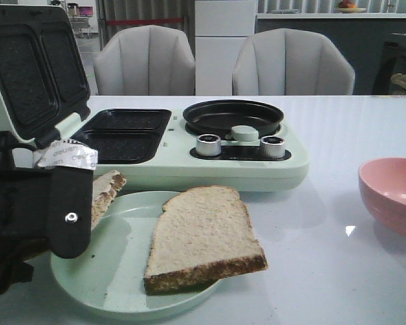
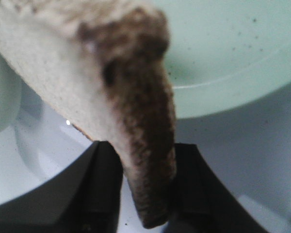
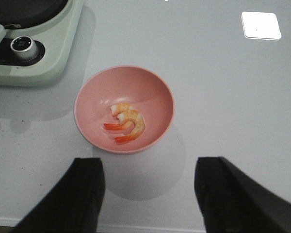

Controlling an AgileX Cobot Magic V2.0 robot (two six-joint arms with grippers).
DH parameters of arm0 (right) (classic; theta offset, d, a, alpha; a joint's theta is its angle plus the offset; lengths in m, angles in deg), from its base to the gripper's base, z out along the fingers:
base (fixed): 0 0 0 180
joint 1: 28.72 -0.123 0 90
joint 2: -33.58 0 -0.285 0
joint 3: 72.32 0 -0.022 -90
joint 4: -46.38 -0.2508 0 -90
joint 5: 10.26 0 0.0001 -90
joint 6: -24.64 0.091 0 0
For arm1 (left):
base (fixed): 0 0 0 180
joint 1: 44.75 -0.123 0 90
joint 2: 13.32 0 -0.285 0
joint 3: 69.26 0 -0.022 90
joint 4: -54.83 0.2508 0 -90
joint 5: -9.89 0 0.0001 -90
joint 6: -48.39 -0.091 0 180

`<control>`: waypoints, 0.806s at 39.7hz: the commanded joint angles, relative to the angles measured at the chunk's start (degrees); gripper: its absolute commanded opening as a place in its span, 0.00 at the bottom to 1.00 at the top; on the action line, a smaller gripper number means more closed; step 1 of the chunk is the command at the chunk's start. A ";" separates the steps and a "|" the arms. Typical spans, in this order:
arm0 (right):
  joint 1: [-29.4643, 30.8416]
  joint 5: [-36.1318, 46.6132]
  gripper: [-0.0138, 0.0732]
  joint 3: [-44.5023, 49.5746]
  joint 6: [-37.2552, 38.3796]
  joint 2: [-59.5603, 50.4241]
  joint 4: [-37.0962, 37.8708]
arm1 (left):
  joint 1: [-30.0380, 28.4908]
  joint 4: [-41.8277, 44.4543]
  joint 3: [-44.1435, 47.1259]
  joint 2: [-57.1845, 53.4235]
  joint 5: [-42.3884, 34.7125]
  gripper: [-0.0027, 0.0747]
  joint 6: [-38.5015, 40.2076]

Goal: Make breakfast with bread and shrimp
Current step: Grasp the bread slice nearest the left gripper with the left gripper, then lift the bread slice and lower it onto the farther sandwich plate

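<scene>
One bread slice (image 1: 203, 233) lies flat on the pale green plate (image 1: 115, 271). A second bread slice (image 1: 107, 189) hangs tilted over the plate's left side, its crust end pinched in my left gripper (image 1: 78, 206). In the left wrist view the black fingers (image 2: 102, 184) press both sides of that crust (image 2: 150, 145), with the plate (image 2: 223, 58) below. The shrimp (image 3: 131, 119), curled with orange-red tail, lies in a pink bowl (image 3: 92, 92). My right gripper (image 3: 148, 179) is open above the table just short of the bowl, holding nothing.
A pale green sandwich maker (image 1: 210, 169) stands behind the plate with its lid (image 1: 30, 68) raised, two dark grill wells (image 1: 125, 135) and a round black pan (image 1: 232, 116). The pink bowl (image 1: 392, 193) sits at the right edge. Two grey chairs stand beyond the table.
</scene>
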 commanded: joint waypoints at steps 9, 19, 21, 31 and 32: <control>-0.10 4.32 0.75 -1.49 -0.31 0.55 0.40 | 0.49 1.31 -1.18 -1.60 2.27 0.16 0.82; -0.10 4.32 0.75 -1.49 -0.31 0.55 0.40 | 4.05 1.67 -1.28 -7.06 8.97 0.16 0.82; -0.10 4.32 0.75 -1.49 -0.31 0.55 0.40 | 5.20 1.81 -1.28 -8.84 10.54 0.16 0.82; -0.10 4.32 0.75 -1.49 -0.31 0.55 0.40 | 8.52 10.28 -1.28 -16.44 19.27 0.16 0.82; -0.10 4.32 0.75 -1.49 -0.31 0.55 0.40 | 8.52 11.67 -1.28 -16.86 20.15 0.16 0.82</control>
